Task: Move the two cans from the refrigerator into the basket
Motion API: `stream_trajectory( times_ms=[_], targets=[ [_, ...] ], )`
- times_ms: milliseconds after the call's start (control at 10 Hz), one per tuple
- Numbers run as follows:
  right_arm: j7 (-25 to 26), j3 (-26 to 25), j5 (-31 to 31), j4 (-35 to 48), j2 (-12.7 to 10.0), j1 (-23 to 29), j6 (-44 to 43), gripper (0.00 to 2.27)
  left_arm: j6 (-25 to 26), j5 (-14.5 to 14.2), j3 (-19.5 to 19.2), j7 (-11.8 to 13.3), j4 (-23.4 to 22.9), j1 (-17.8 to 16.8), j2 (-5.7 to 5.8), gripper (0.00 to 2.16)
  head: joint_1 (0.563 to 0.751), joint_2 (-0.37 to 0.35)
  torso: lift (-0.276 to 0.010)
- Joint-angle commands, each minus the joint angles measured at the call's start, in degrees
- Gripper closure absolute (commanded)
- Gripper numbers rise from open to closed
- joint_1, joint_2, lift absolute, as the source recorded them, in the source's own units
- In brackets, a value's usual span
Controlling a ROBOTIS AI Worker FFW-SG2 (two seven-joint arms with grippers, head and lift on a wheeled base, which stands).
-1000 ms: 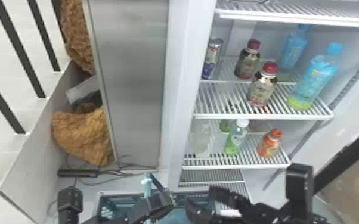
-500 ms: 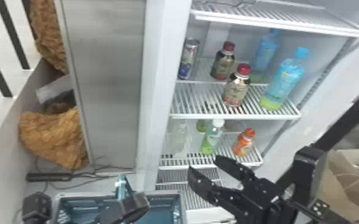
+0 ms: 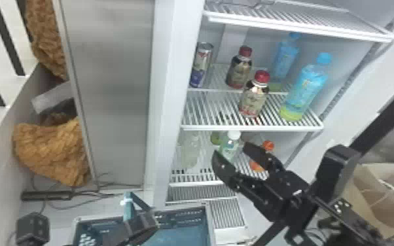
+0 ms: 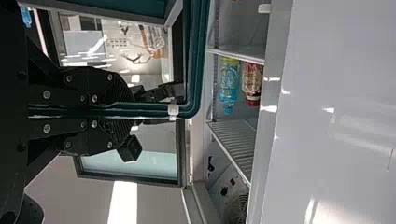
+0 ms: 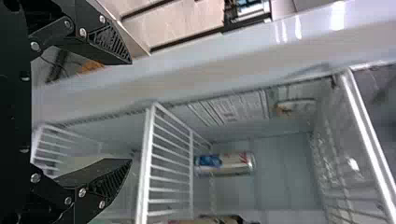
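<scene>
At the head view's left, a rough, nubbly golden-brown bundle [image 3: 52,150] sits by a smooth grey panel [image 3: 114,91]. Then comes the basket [image 3: 210,225], blue-green and box-shaped with slotted walls; the left pincer [image 3: 145,222] is clamped on its slim teal handle [image 3: 127,209]. Inside the refrigerator [image 3: 168,98], the can [image 3: 203,65] is a slender metal cylinder, silver above and blue below, on a white wire shelf [image 3: 252,127]. To its right stand two dark-labelled bottles with red caps [image 3: 239,70] [image 3: 253,98] and two clear blue ones [image 3: 283,60] [image 3: 304,90]. The right pincer [image 3: 231,149] has flat, tapering black fingers with ribbed inner faces, spread wide with nothing between them. A creased brown paper bag [image 3: 373,196] is at far right.

The basket's rim is near the foot of the refrigerator's frame. The can is near the compartment's left wall, back from the shelf's front bar, with a gap between it and the rear red-capped bottle and open room above its lid up to the next shelf [image 3: 297,23]. The right pincer is below the can's level, in front of the lower bottles.

The can stands upright, long axis vertical, lid up.
</scene>
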State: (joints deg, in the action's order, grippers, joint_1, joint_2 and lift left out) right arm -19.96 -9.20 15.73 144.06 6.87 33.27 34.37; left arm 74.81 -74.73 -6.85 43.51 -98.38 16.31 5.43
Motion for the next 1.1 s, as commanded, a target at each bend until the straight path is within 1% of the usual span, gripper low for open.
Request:
stream_trajectory(
  times_ms=[0, 100, 500, 800, 1000],
  targets=[
    [0.8, -0.1, -0.1, -3.8, -0.3, -3.3, -3.9, 0.32, 0.0, 0.0, 0.0, 0.0, 0.0, 0.0, 0.02, 1.19, 0.695, -0.268, -0.031],
    [1.5, 0.1, 0.0, -6.2, -0.3, -5.4, -6.0, 0.32, 0.0, 0.0, 0.1, 0.0, 0.0, -0.1, 0.02, 1.19, 0.695, -0.271, -0.031],
    [5.9, 0.1, 0.0, -11.5, -1.5, -9.7, -11.0, 0.32, 0.0, 0.0, 0.1, -0.1, 0.0, -0.1, 0.20, 1.19, 0.695, -0.295, -0.031],
    [6.4, 0.6, -0.2, -17.6, -1.8, -14.7, -12.9, 0.33, 0.0, -0.1, 0.3, -0.2, 0.0, -0.4, 0.28, 1.19, 0.695, -0.307, -0.031],
    [6.9, 3.1, -0.3, -22.1, -1.6, -18.7, -14.4, 0.33, -0.1, -0.2, 0.3, -0.3, 0.0, -0.4, 0.46, 1.19, 0.695, -0.296, -0.031]
  ],
)
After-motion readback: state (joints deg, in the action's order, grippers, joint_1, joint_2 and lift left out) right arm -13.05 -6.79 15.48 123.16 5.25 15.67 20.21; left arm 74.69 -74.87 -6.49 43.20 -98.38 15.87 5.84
